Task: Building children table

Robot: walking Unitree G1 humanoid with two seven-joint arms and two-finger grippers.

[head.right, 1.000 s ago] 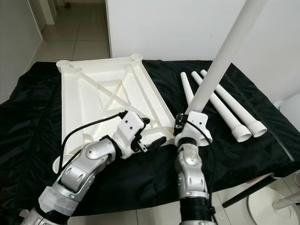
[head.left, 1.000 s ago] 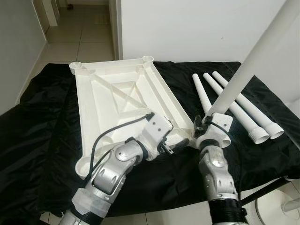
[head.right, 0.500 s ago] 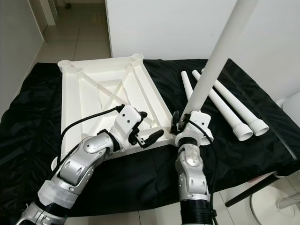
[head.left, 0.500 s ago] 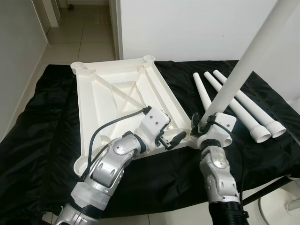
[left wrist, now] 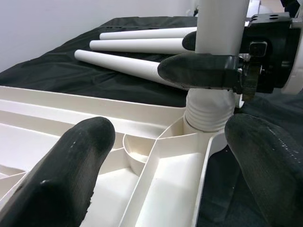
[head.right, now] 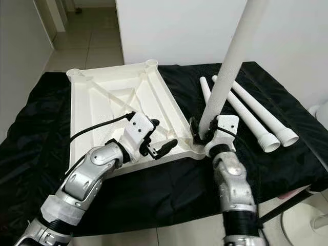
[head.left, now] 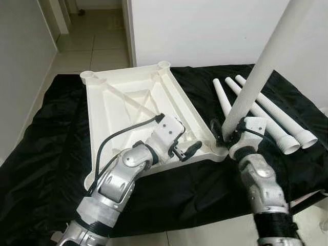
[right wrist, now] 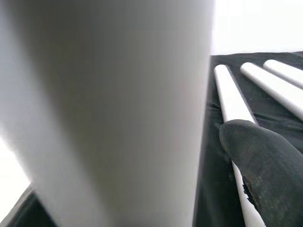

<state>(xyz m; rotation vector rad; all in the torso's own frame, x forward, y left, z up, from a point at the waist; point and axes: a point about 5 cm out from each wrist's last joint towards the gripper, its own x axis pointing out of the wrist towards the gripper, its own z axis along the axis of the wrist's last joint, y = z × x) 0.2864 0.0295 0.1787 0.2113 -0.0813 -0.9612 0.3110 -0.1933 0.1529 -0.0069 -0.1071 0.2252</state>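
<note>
White plastic tabletop (head.left: 128, 110): lying underside up on the black-draped surface (head.left: 46, 154), ribbed, with round leg sockets at its corners; occupies the surface's left-centre, reaching from the far edge to near the front edge. Upright leg (head.left: 261, 66): white tube, standing tilted slightly, its ribbed lower end seated at the tabletop's near right corner socket (left wrist: 208, 124). Right tool (head.left: 225, 134): fingers pinching the upright leg just above the socket. Left tool (head.left: 185, 151): over the tabletop's near right part, just beside the socket, fingers (left wrist: 61, 165) spread apart and holding nothing. Three spare legs (head.left: 266, 115): white tubes, lying side by side on the surface's right half, wide ends toward the right front edge.
</note>
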